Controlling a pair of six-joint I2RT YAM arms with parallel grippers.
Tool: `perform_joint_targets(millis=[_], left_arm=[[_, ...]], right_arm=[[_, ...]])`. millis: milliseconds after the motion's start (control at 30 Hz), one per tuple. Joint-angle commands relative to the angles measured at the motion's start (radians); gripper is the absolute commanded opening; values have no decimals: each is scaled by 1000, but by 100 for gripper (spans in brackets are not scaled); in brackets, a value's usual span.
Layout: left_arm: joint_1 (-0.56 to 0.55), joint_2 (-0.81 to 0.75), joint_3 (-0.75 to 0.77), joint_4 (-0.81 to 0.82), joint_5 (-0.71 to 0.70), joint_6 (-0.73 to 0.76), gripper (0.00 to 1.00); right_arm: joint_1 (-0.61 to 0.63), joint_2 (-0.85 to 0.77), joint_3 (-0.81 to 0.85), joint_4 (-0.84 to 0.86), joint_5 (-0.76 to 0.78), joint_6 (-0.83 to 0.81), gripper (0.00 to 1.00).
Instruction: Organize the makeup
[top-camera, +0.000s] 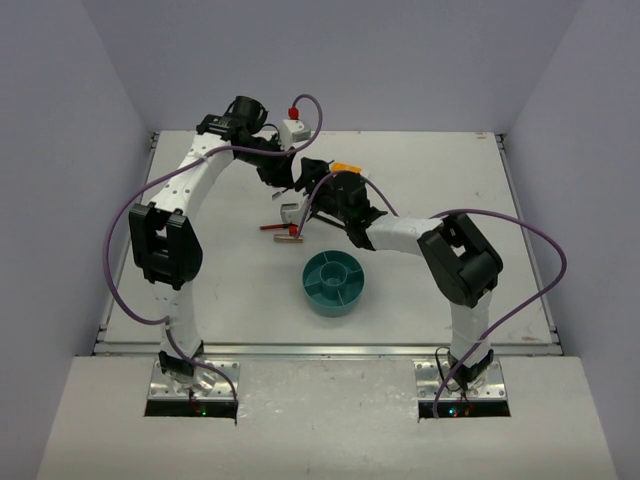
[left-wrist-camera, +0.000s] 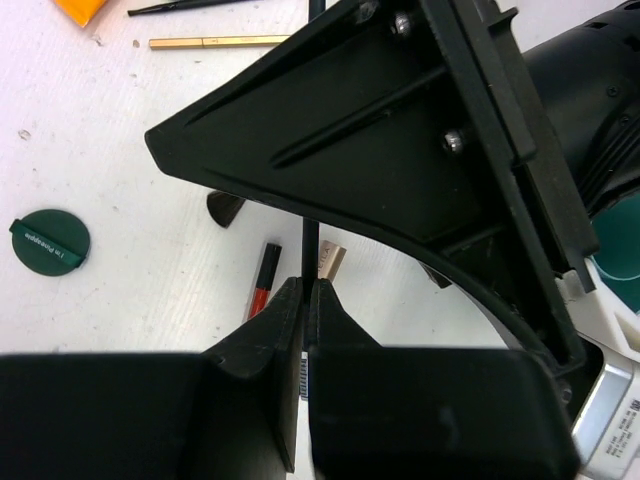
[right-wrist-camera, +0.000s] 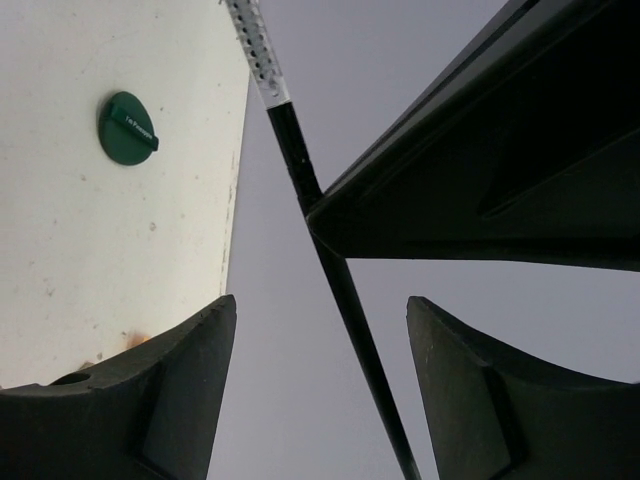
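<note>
The left fingers were clamped together on a thin black brush, its handle rising straight out from between their tips over the white counter. The right fingers stood apart. The same handle ran through the gap between them and touched neither. Beyond their tips the black handle gave way to a pale, dotted section. One right finger crossed close in front of the left wrist camera.

The rest of the makeup lay on the counter. A red pencil and a tan-tipped piece lay just beyond the left fingers, and a dark green compact lay off to one side. A gold tube, a black pencil and an orange packet lay farther off. A teal divided bowl sat nearer the arm bases.
</note>
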Motion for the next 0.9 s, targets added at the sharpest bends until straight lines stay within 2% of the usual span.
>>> perform_joint_targets(millis=[0, 200, 300, 533, 633, 733, 800, 867], left_arm=[[-9, -54, 12, 15, 41, 4, 0], [-11, -56, 14, 27, 35, 1, 0], [-11, -58, 13, 25, 31, 6, 0], [-15, -61, 16, 16, 40, 17, 0], [-17, -61, 13, 13, 45, 15, 0], [-16, -61, 15, 7, 65, 12, 0], [-16, -62, 22, 7, 69, 8, 0], [-16, -62, 29, 8, 72, 4, 0]], right_arm=[[-6, -2, 30, 5, -26, 11, 70], [-7, -15, 11, 1, -30, 8, 69], [-7, -10, 14, 7, -30, 19, 62], [-8, 10, 50, -3, -36, 43, 37], [-10, 17, 59, 1, -38, 54, 32], [-10, 21, 59, 5, -43, 58, 18], [-10, 21, 55, 9, -43, 59, 3], [-10, 19, 48, 13, -42, 61, 0]])
